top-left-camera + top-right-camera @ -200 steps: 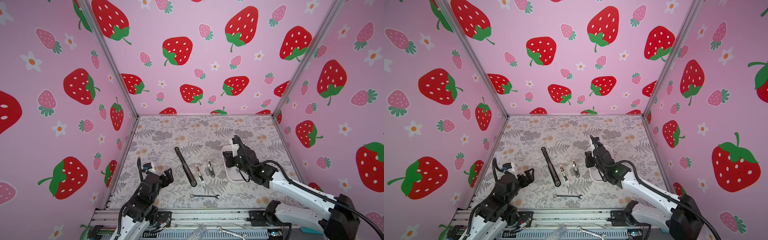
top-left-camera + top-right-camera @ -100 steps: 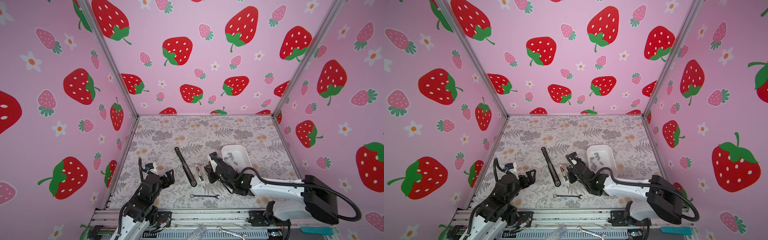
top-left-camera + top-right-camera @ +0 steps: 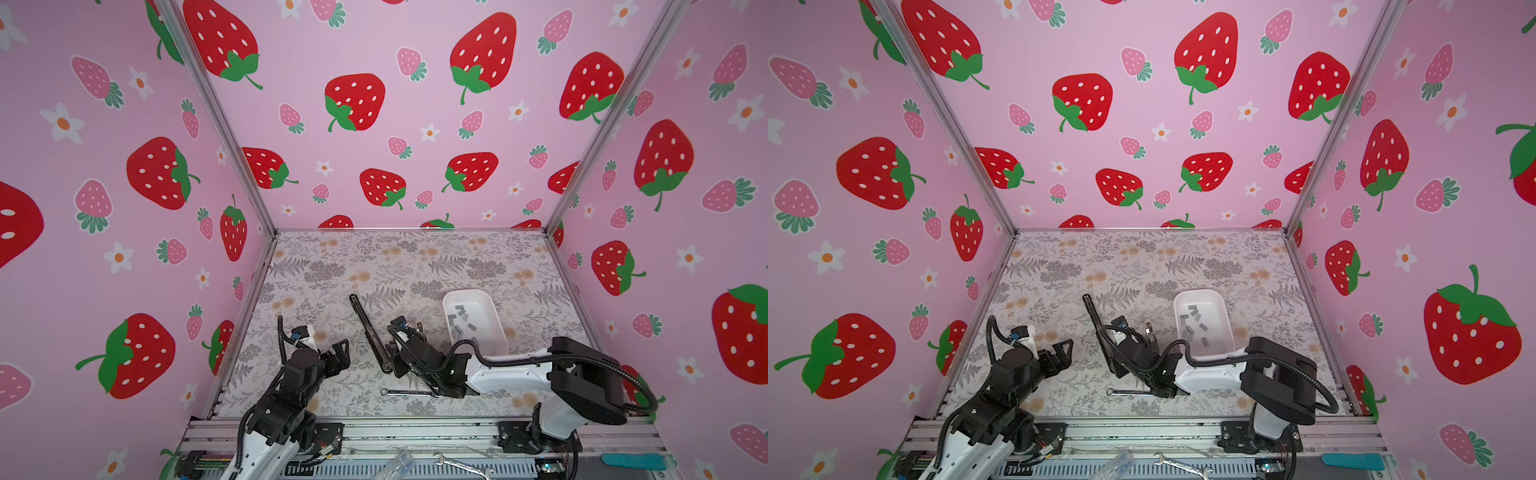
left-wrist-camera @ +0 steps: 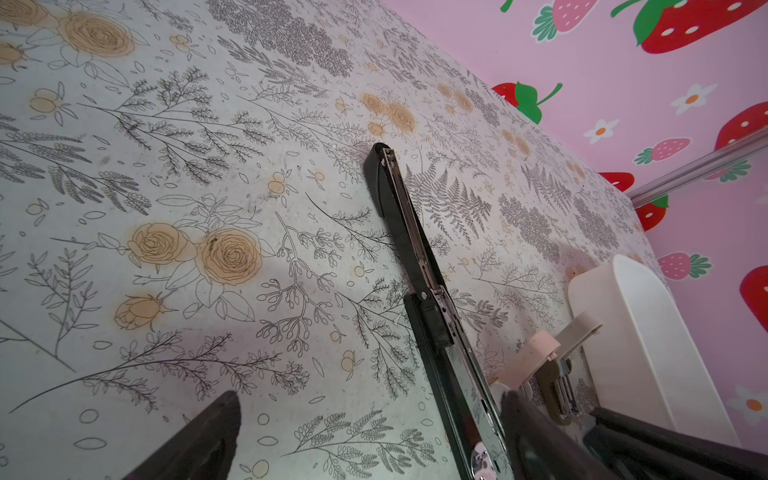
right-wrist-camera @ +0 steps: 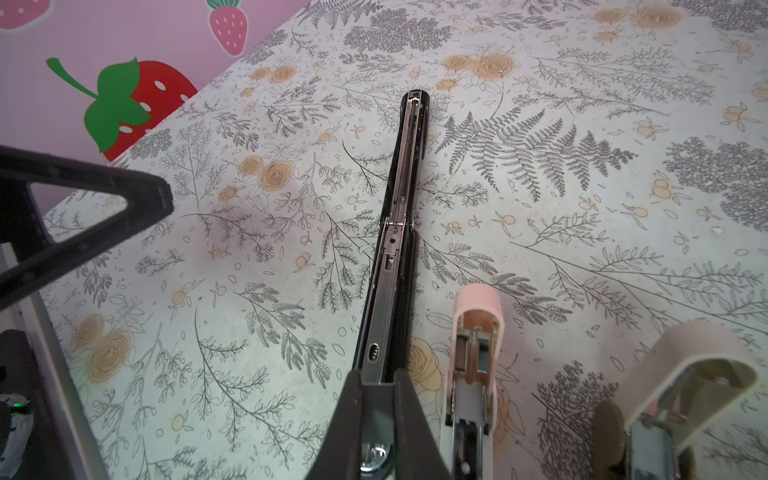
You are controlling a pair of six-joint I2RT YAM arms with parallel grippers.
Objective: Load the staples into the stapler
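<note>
The right jaws pinch one grey staple strip point(image 5: 377, 411) tight, over the end of the black stapler point(image 5: 401, 199). The left jaws are spread wide and hold nothing.

Bright, soft, even light from overhead. Only faint purplish shadows on the mat point(image 4: 124, 124) just ahead of the left gripper point(image 4: 370, 399). Its fingers point(image 4: 199, 440) go dark and blurry up close, and both top views bow at the edges.
</note>
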